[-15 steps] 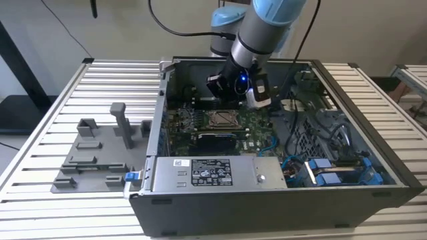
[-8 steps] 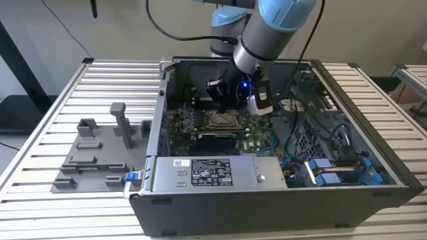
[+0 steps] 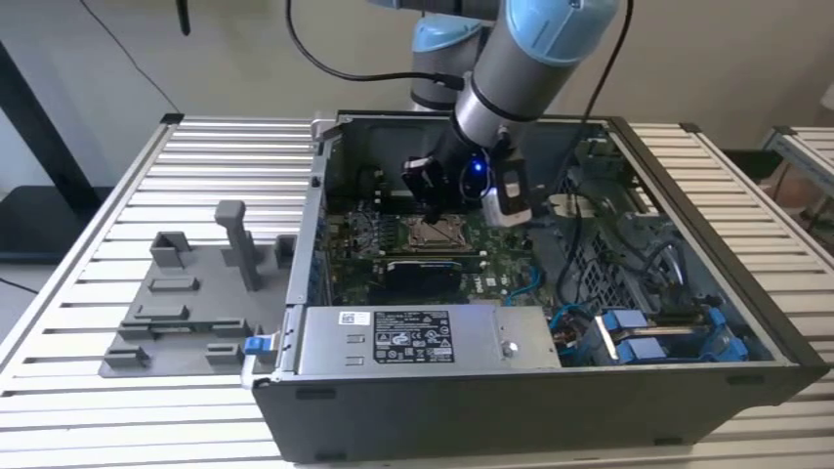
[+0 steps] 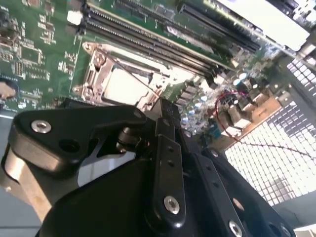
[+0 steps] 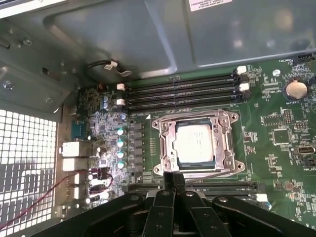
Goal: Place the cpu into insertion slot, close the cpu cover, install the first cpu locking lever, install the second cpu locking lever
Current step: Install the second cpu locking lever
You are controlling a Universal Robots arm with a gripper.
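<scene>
The cpu (image 5: 195, 144), a small silver-grey square, lies in the motherboard socket. The cpu cover (image 5: 224, 148), a thin metal frame, lies flat around it. In the second wrist view the cpu (image 4: 126, 84) shows inside the cover (image 4: 94, 74), and a thin lever rod (image 4: 129, 71) slants across the socket. My gripper (image 5: 174, 178) hovers at the socket's edge with its black fingers together and nothing between them. In the exterior view the gripper (image 3: 437, 200) reaches down into the case just above the socket (image 3: 437, 233).
The open computer case (image 3: 729, 244) walls me in. Memory slots (image 5: 182, 91) run beside the socket. A white-labelled power-supply box (image 3: 397, 337) sits at the case front, with blue cables (image 3: 651, 332) at the exterior view's right. A grey fixture (image 3: 183, 303) stands on the slatted table.
</scene>
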